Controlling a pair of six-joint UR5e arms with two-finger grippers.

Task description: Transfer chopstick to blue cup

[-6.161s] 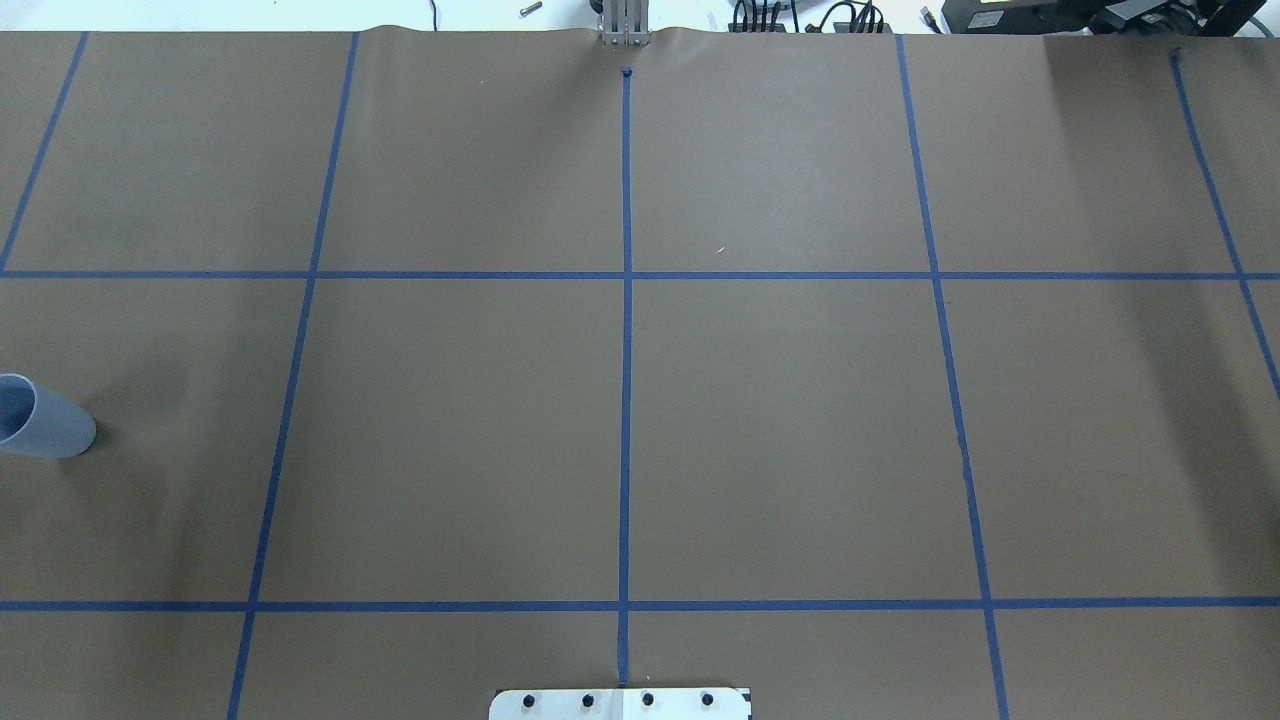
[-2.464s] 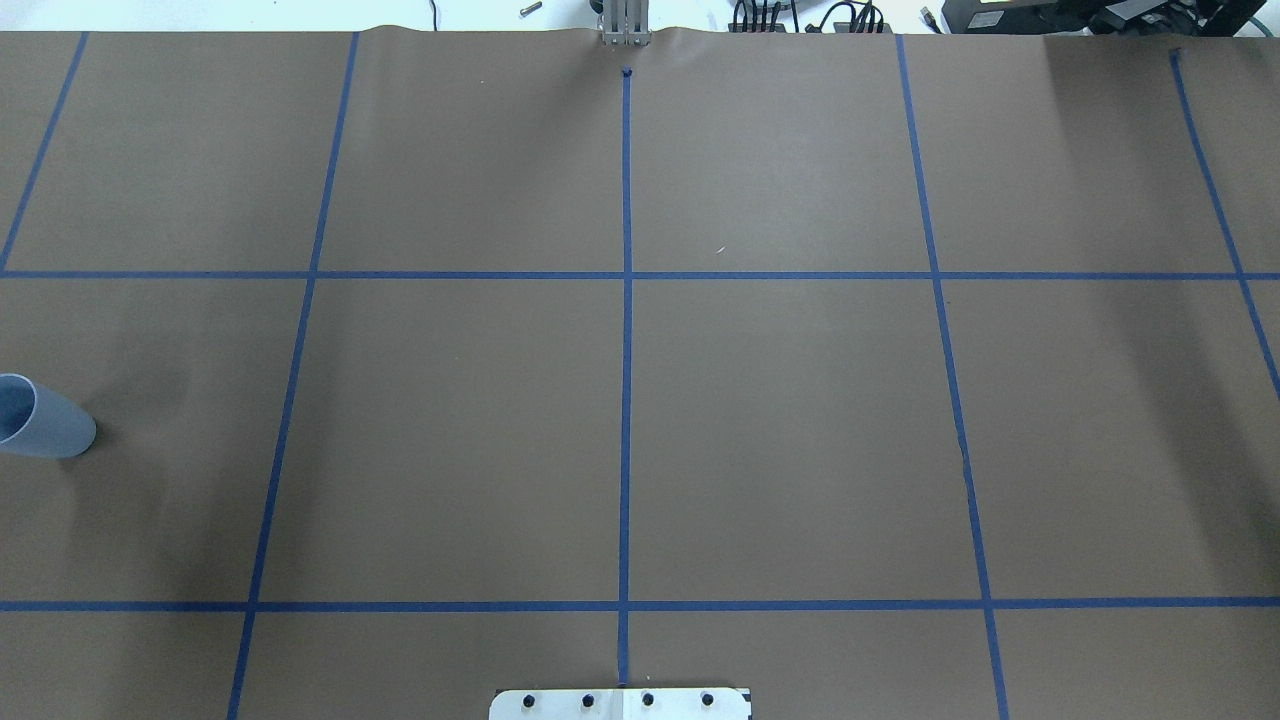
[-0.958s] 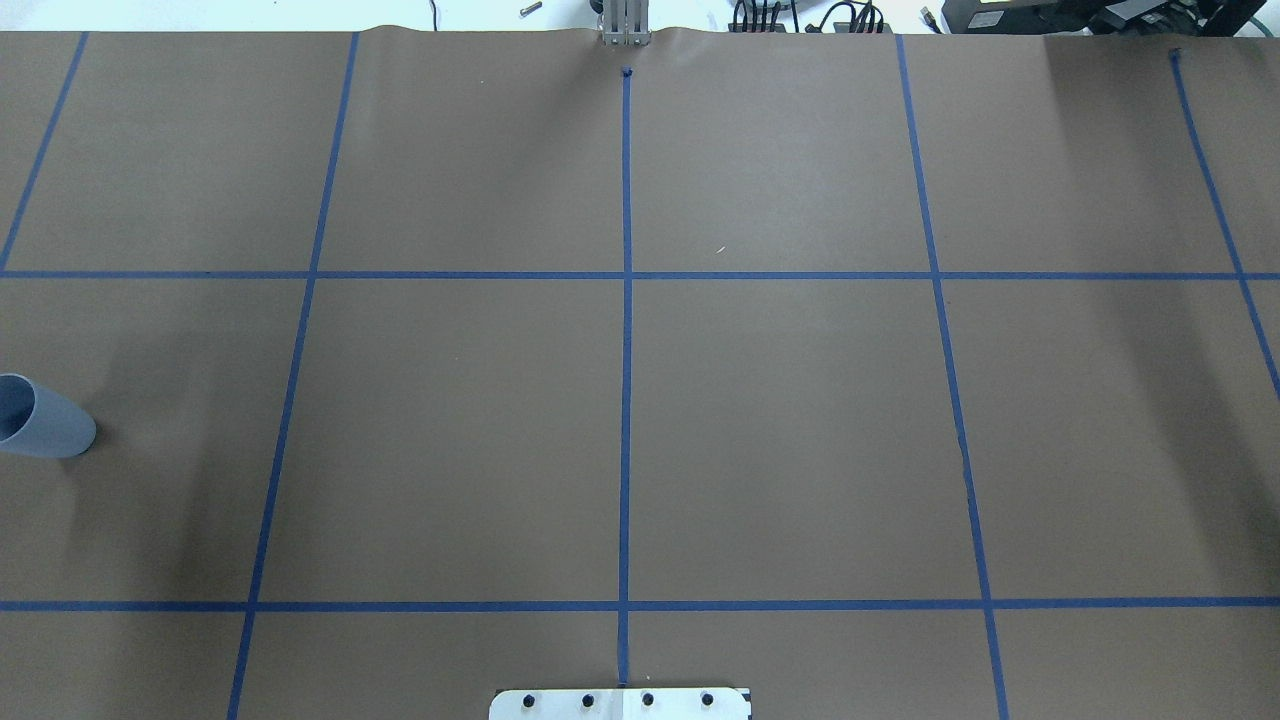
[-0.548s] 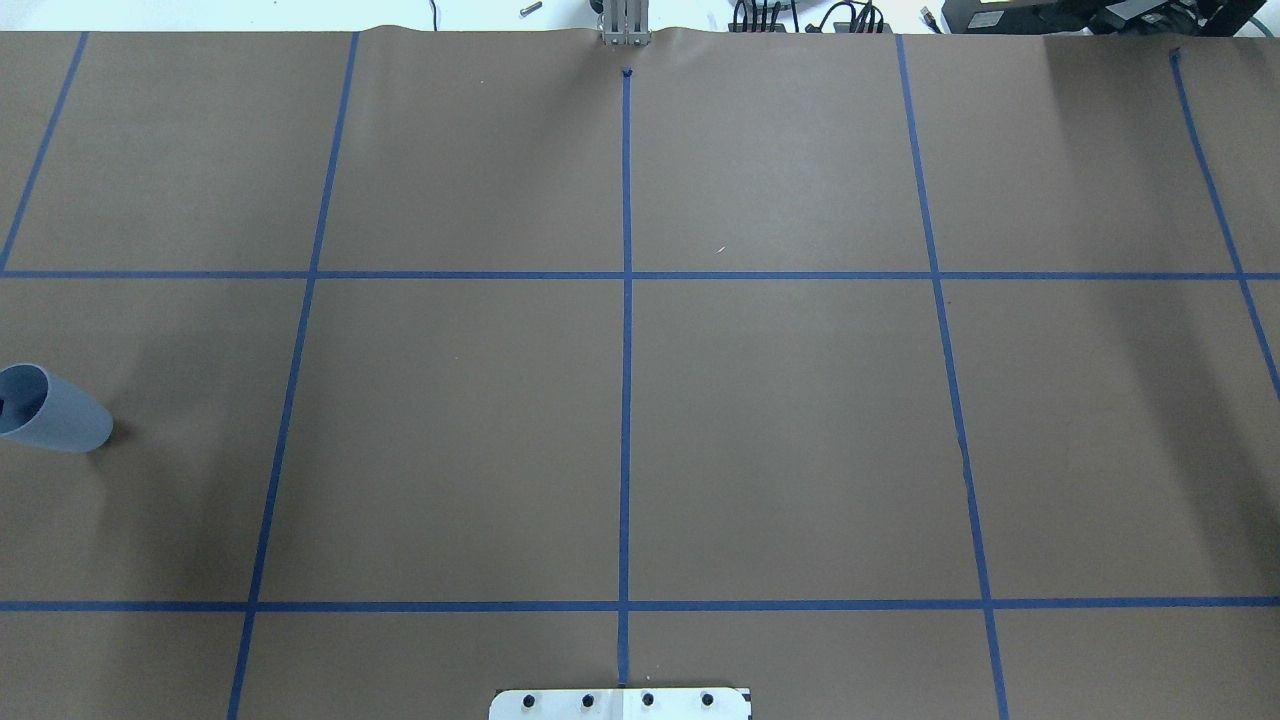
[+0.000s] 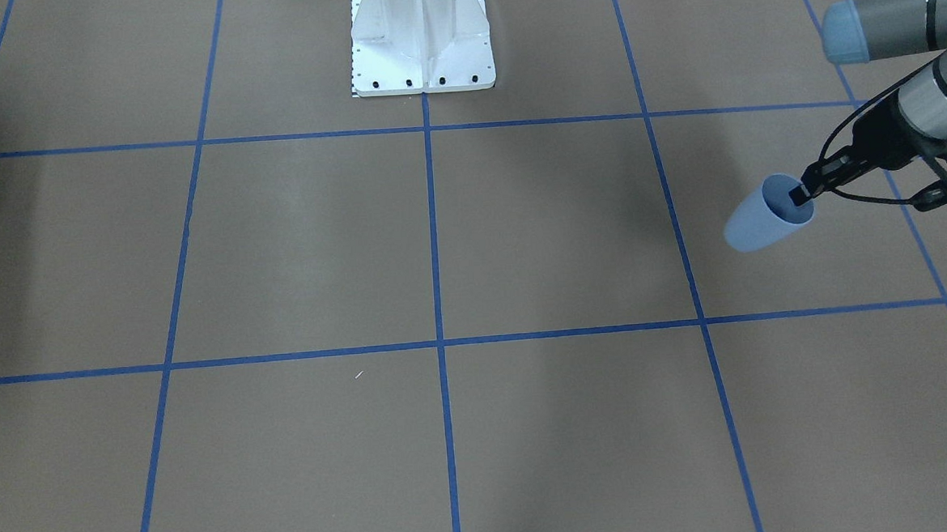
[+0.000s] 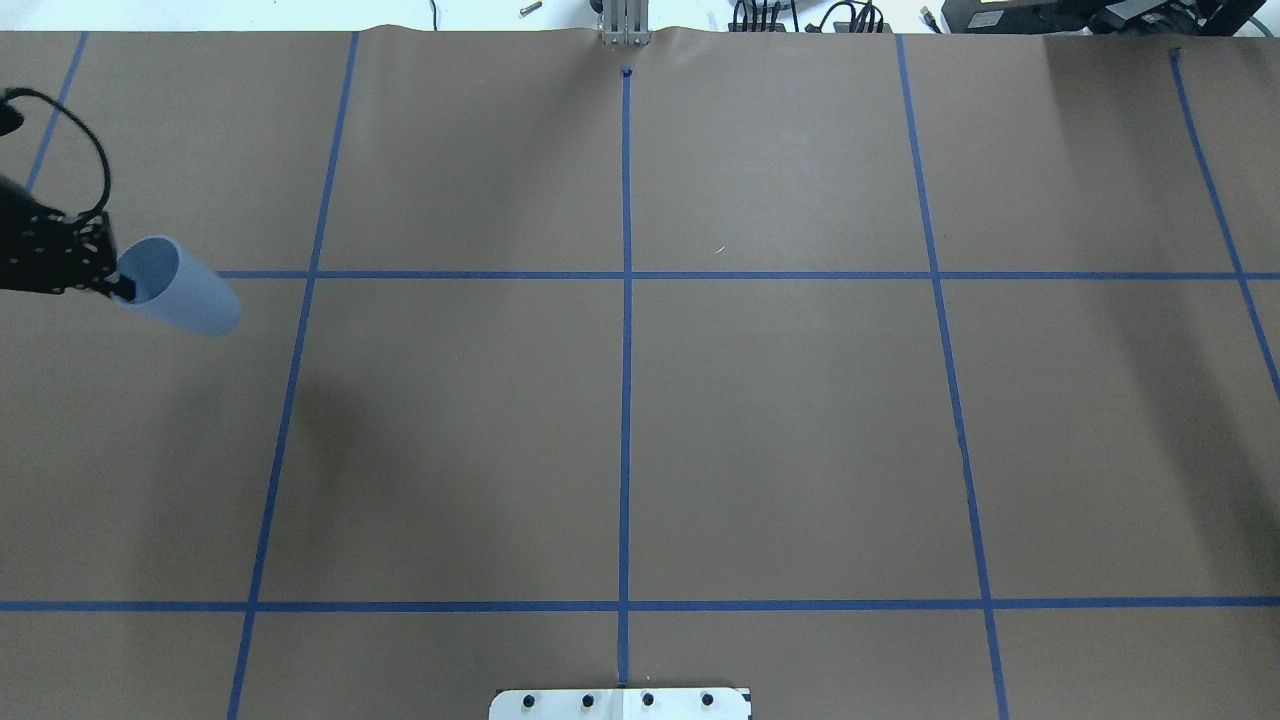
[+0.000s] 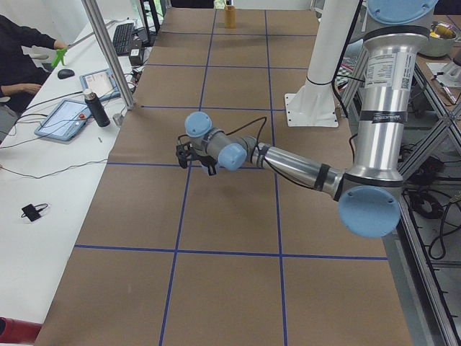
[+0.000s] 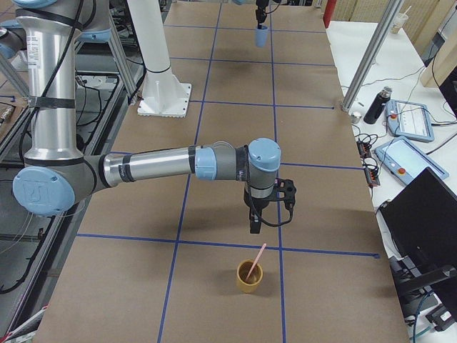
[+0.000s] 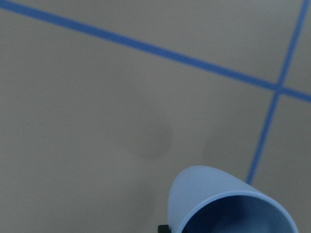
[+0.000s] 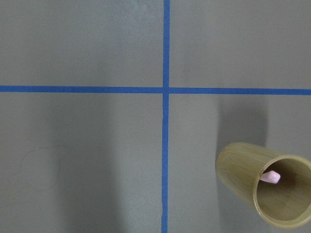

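My left gripper (image 6: 122, 287) is shut on the rim of the blue cup (image 6: 185, 295), one finger inside the rim. It holds the cup tilted above the table at the left. The front view shows the gripper (image 5: 801, 193) and the cup (image 5: 759, 223); the left wrist view shows the cup (image 9: 228, 204). A pink chopstick (image 8: 255, 260) stands in a tan bamboo cup (image 8: 249, 278); its tip (image 10: 270, 177) shows in the right wrist view. My right gripper (image 8: 253, 223) hangs just above and beyond that cup. I cannot tell whether it is open or shut.
The robot's white base (image 5: 421, 42) stands at the near middle of the brown table with blue tape lines. A side bench beyond the far edge carries a bottle (image 8: 376, 105), tablets and a metal post (image 8: 371, 53). An operator sits there (image 7: 18, 58).
The blue cup stood at the table's left edge, shifted slightly half a second ago, and is now lifted and carried farther from the robot and rightward in my left gripper, which has come into view.
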